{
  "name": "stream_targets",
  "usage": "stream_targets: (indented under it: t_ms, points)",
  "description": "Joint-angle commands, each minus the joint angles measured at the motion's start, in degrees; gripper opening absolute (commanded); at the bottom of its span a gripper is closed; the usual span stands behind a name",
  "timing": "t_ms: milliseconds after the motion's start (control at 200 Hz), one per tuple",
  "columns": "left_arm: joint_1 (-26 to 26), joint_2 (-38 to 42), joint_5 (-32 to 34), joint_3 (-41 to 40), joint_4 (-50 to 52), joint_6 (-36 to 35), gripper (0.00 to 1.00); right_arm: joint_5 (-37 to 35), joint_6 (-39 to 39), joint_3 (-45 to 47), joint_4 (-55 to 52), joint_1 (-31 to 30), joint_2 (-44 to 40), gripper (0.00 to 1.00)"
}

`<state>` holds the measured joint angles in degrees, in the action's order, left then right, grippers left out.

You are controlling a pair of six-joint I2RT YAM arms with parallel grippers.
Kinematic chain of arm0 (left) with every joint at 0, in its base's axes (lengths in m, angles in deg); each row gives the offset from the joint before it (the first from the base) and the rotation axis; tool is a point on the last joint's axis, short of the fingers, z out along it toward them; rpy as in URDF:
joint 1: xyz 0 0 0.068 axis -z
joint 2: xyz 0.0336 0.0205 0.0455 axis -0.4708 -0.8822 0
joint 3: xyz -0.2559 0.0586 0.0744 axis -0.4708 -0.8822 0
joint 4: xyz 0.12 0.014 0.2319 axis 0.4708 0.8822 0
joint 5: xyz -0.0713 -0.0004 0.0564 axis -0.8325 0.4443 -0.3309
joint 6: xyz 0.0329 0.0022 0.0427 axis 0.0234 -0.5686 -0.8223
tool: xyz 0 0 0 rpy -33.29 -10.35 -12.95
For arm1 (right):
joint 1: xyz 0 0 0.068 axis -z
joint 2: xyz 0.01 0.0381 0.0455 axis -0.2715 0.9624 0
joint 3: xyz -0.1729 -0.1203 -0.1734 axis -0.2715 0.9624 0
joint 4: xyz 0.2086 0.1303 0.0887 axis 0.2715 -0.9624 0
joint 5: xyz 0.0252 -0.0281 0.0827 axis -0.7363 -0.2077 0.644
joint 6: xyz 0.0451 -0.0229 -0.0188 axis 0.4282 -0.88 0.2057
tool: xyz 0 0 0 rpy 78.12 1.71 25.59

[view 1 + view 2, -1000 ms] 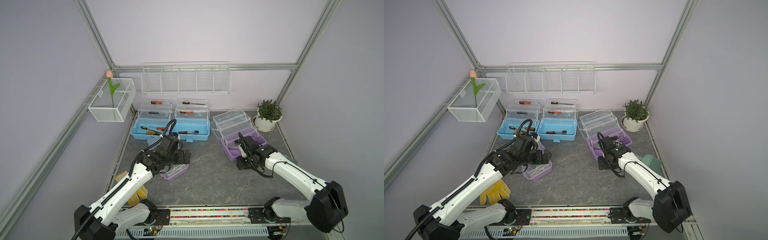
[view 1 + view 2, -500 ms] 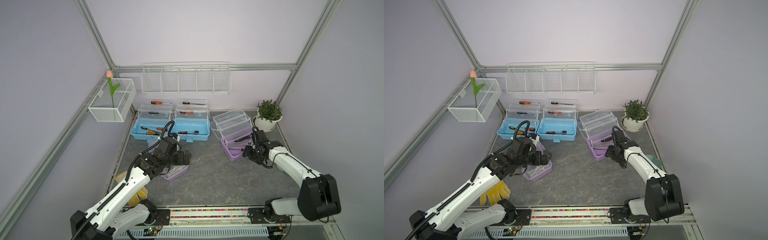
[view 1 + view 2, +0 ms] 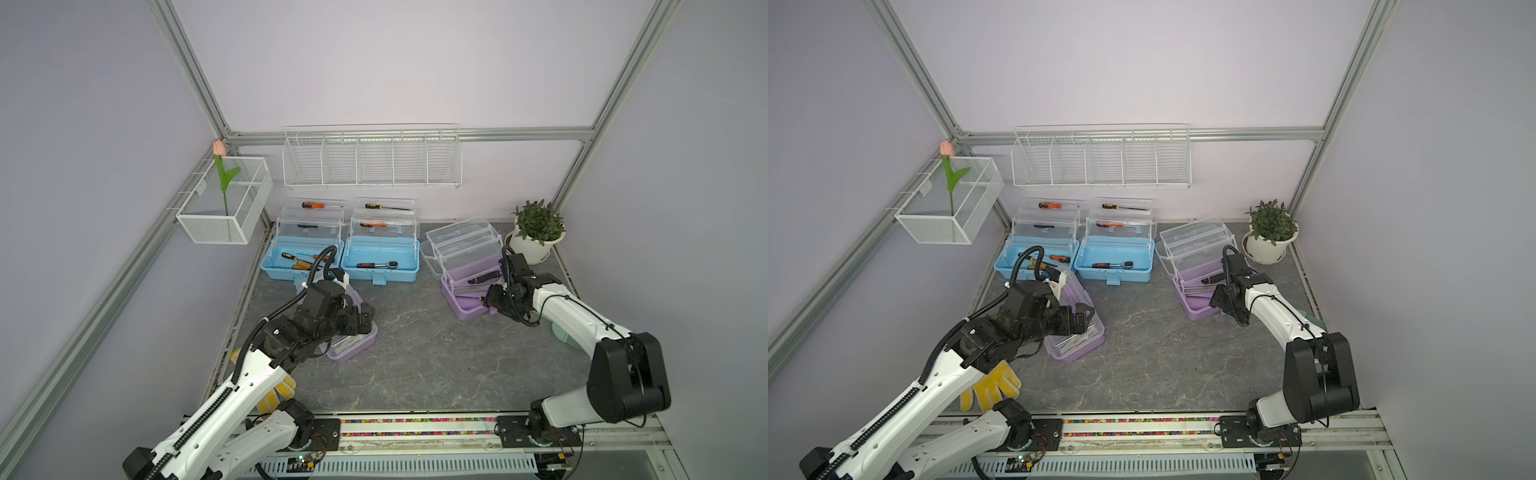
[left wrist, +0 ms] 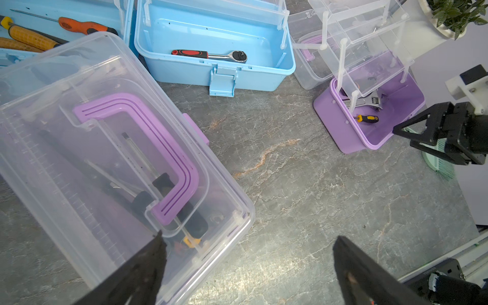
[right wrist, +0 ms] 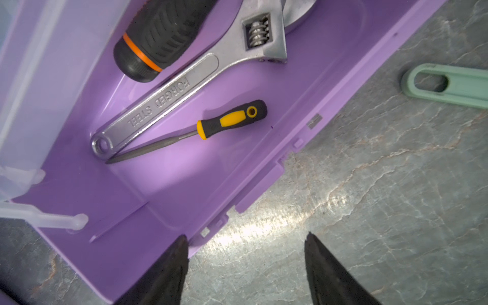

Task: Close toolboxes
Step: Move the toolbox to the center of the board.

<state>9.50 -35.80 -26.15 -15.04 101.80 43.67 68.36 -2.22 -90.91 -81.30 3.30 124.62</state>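
We see the right elbow (image 3: 623,374) climb from the lower right corner toward the frame's right middle. The right gripper (image 3: 492,300) shifts slightly rightward along the open purple toolbox (image 3: 463,309), reaching its front right corner. The left gripper (image 3: 368,322) drifts a little lower in the frame over the closed purple toolbox (image 3: 353,345).

We see a grey table (image 3: 415,361) that looks like stone. At the back, the left blue box (image 3: 284,272) and the right blue box (image 3: 395,272) sit side by side, both open. The open purple box (image 3: 461,306) sits to their right. The purple box with its lid down (image 3: 357,343) sits nearer the front. A plant pot (image 3: 530,246) stands in the back corner. A yellow glove (image 3: 270,401) and a green plastic thing (image 3: 561,336) lie at the edges.
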Motion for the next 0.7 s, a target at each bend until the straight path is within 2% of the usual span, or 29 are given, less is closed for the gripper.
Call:
stream_targets:
  t_ms: [0, 255, 430, 490, 630, 700]
  points:
    - [0.2, -0.1, 1.2, -0.6, 1.1, 0.6, 1.0, -1.3, 1.7, 0.1, 2.1, 0.4, -2.6, 0.74]
    - [0.2, -0.9, 0.6, 0.0, 1.1, 0.6, 1.0, -1.5, -0.5, -6.9, 0.1, 3.1, 8.0, 0.77]
    - [0.2, -0.1, 1.6, 0.0, 1.7, 0.3, 1.0, -1.2, -2.3, -5.4, 0.1, 3.1, 10.5, 0.74]
    - [0.2, -0.2, 1.5, 0.1, 1.9, 0.2, 1.0, -1.9, -3.6, -5.2, -0.8, 3.1, 10.9, 0.71]
    - [0.2, -0.3, 1.5, 0.5, 2.4, 0.2, 1.0, -4.5, -6.1, -3.8, -3.0, 3.6, 9.6, 0.54]
    - [0.2, -0.4, 1.4, 0.6, 2.3, 0.1, 1.0, -5.0, -7.4, -2.4, -3.4, 4.0, 8.0, 0.52]
